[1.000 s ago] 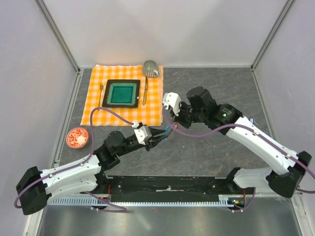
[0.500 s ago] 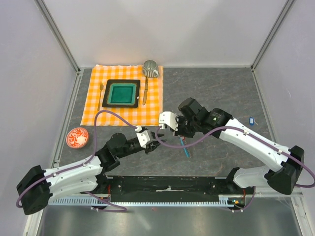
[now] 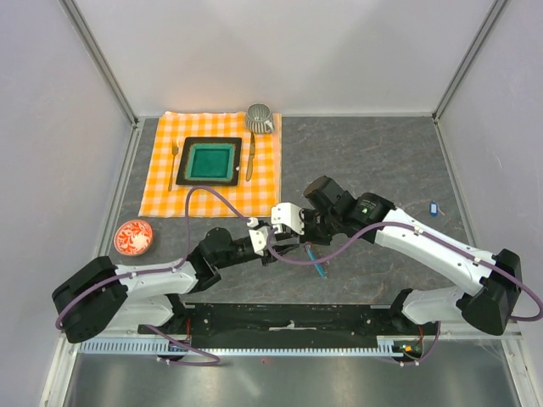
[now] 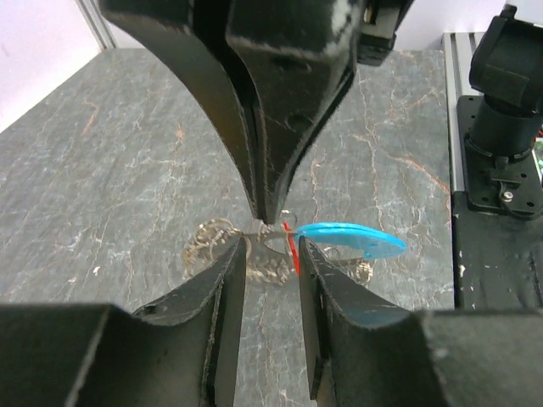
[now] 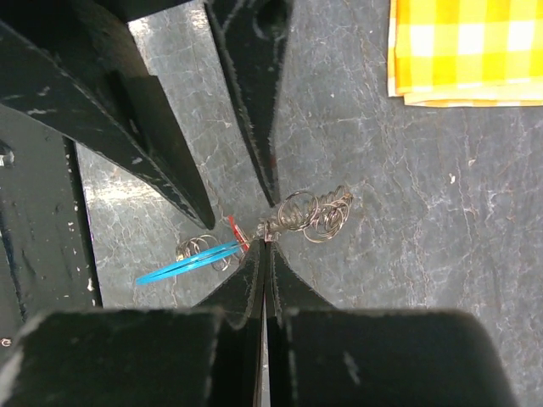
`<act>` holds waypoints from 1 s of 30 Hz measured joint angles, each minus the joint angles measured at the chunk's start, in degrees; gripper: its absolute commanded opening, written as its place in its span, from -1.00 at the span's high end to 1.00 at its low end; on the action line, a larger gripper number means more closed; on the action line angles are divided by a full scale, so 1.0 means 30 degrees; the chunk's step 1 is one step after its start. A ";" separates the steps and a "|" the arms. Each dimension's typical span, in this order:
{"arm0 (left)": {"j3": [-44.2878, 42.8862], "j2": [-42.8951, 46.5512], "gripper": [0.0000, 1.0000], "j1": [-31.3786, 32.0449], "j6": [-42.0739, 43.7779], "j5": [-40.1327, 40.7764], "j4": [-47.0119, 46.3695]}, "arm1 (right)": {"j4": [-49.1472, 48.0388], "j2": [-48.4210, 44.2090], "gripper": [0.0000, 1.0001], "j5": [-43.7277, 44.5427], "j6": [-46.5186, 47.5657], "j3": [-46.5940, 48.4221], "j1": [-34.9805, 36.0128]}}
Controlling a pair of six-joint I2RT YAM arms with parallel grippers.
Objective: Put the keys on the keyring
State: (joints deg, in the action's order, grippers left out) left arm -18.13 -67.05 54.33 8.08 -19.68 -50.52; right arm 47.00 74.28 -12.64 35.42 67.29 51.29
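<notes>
You had the right gripper (image 5: 265, 246) pinching the keyring (image 5: 307, 212) and the left gripper (image 4: 271, 248) narrowly parted around the red key (image 4: 292, 246). The blue key (image 3: 433, 206) lay well apart, unthreaded.

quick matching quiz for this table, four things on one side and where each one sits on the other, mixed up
Things
1. thin dark wire-coil keyring with a light-blue strip
2. tiny dark-blue-tagged key
3. round red-patterned saucer
4. ribbed grey mug

Places
a. on the bare grey stone table, near its left edge
b. on the far right corner of the orange checked cloth
c. pinched in the shut right tool
d. alone near the table's right edge

Pairs: 1-c, 2-d, 3-a, 4-b
</notes>
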 measured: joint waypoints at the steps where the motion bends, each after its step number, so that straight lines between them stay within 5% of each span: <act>1: 0.0000 -0.0168 0.24 0.0000 -0.0022 -0.0022 -0.0291 | -0.0015 0.0000 1.00 -0.0080 0.0007 -0.0073 0.0036; 30: -0.0743 -0.1421 0.38 0.0007 0.0678 -0.0903 -0.1013 | -0.0138 -0.0984 1.00 -0.0131 0.0087 -0.0845 0.0109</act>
State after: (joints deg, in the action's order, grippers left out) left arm -20.36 -71.31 54.35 10.11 -22.39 -53.56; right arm 46.59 71.33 -13.04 35.68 64.75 51.62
